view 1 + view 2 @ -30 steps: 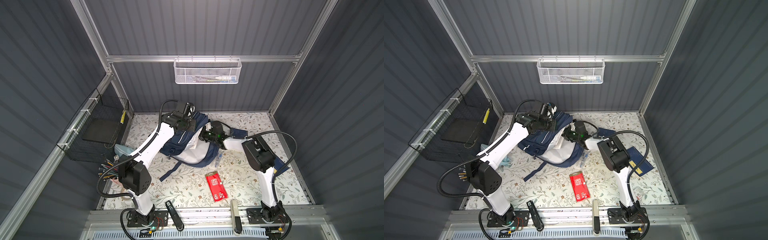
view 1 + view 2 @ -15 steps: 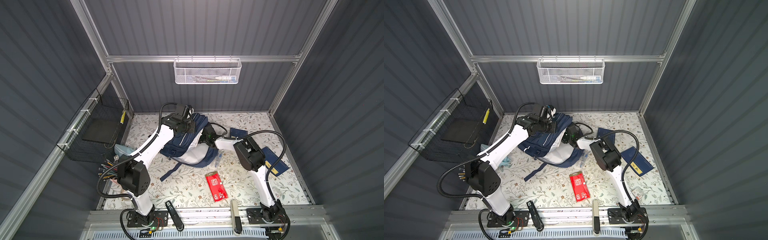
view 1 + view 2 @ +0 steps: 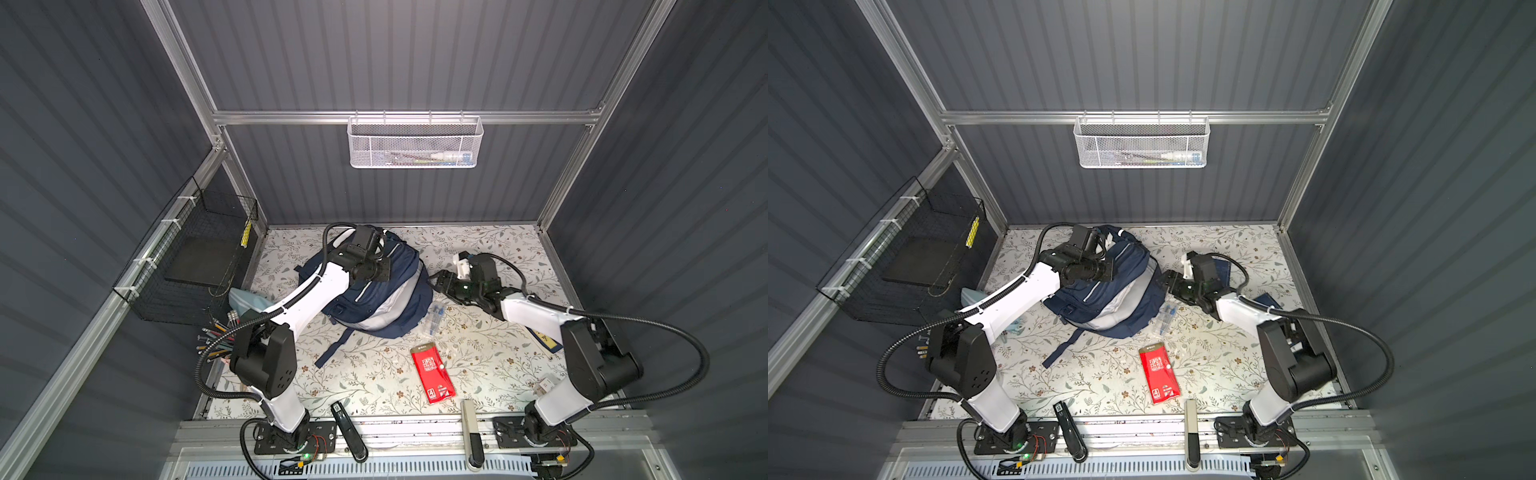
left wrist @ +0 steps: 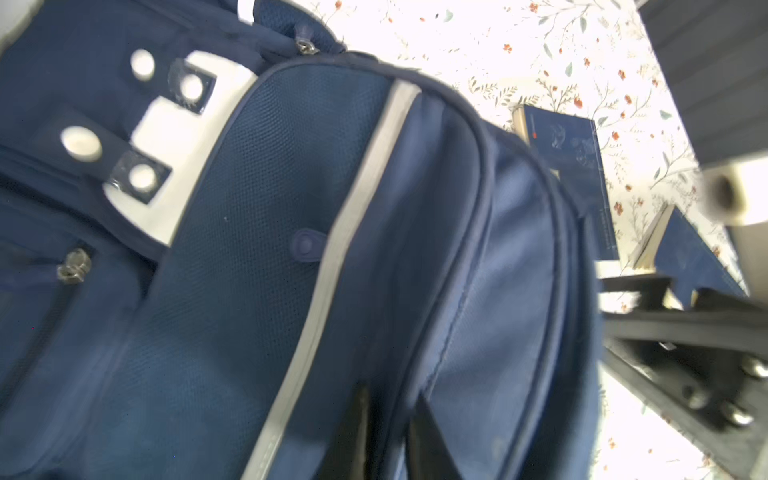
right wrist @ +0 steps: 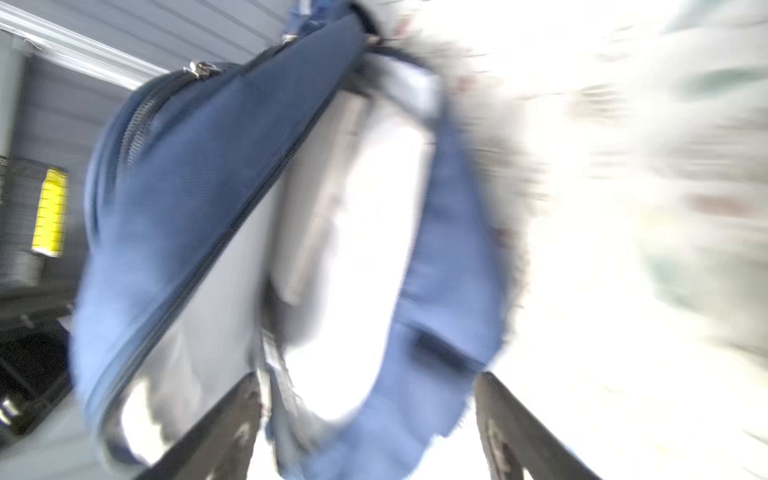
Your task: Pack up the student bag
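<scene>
The student bag (image 3: pixel 386 299) (image 3: pixel 1117 299), navy with a pale stripe, lies slumped on the floral table at the back middle. My left gripper (image 3: pixel 384 270) (image 3: pixel 1106 270) rests on its top. In the left wrist view the left gripper (image 4: pixel 390 415) stands slightly open, astride a seam of the bag (image 4: pixel 257 249) beside the stripe. My right gripper (image 3: pixel 435 282) (image 3: pixel 1163 280) sits just right of the bag, open wide and holding nothing. The blurred right wrist view has the right gripper (image 5: pixel 370 399) facing the bag's open mouth and pale grey lining (image 5: pixel 232 291).
A red packet (image 3: pixel 432 372) and a clear pack of pens (image 3: pixel 434 318) lie in front of the bag. Dark blue books (image 4: pixel 573 166) (image 3: pixel 544 338) lie under the right arm. A light-blue pouch (image 3: pixel 249 301), pencils (image 3: pixel 216 336) and a black wire basket (image 3: pixel 199 257) are at the left.
My right gripper has opened and pulled back to the right, out of the bag's mouth. The left jaws have parted a little. The bag's mouth has narrowed.
</scene>
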Robot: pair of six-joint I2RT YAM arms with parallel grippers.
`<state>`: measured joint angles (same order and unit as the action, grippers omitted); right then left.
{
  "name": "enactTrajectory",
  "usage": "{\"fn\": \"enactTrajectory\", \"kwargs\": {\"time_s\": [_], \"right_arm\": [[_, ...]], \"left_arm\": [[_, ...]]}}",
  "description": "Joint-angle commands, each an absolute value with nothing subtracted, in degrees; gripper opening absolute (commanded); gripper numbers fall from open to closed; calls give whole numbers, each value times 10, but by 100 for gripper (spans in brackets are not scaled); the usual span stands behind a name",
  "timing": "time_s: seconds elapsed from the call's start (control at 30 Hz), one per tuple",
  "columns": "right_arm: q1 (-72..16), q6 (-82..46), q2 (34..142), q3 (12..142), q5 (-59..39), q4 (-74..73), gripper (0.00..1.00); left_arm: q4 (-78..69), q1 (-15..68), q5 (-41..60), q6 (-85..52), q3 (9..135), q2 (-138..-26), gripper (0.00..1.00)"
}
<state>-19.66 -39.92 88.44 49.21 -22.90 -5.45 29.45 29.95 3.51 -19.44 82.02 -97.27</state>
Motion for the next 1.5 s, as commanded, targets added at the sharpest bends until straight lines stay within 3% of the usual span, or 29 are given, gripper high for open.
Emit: {"fn": "enactTrajectory", "kwargs": {"time_s": [0.0, 0.1, 0.13, 0.2, 0.27, 0.47, 0.77, 0.87, 1.0, 1.17, 1.33, 1.47], "right_arm": [[-157, -282, 831, 487, -199, 67, 89], [-100, -253, 806, 476, -199, 88, 99], [-83, -250, 806, 480, -199, 97, 99], [-42, -249, 818, 491, -213, 110, 99], [-4, -253, 831, 496, -229, 104, 99], [61, -249, 912, 566, -245, 144, 98], [76, -260, 1011, 638, -275, 161, 90], [77, -256, 1028, 652, -279, 165, 81], [84, -262, 1060, 670, -259, 186, 76], [91, -267, 1089, 682, -275, 189, 71], [89, -270, 1123, 699, -311, 192, 63], [91, -288, 1131, 685, -379, 147, 51]], "left_arm": [[271, 307, 26, -220, 816, -953, 33], [257, 322, 28, -229, 816, -958, 50], [245, 328, 34, -234, 816, -961, 58], [192, 348, 55, -250, 795, -972, 86], [135, 374, 88, -278, 798, -996, 100], [36, 436, 117, -325, 908, -1138, 99], [41, 445, 161, -343, 1108, -1368, 86], [47, 450, 144, -342, 1134, -1402, 81], [48, 452, 153, -350, 1169, -1445, 73], [49, 456, 160, -373, 1189, -1476, 70], [54, 461, 154, -396, 1188, -1489, 67], [35, 462, 184, -442, 1185, -1508, 62]]}}
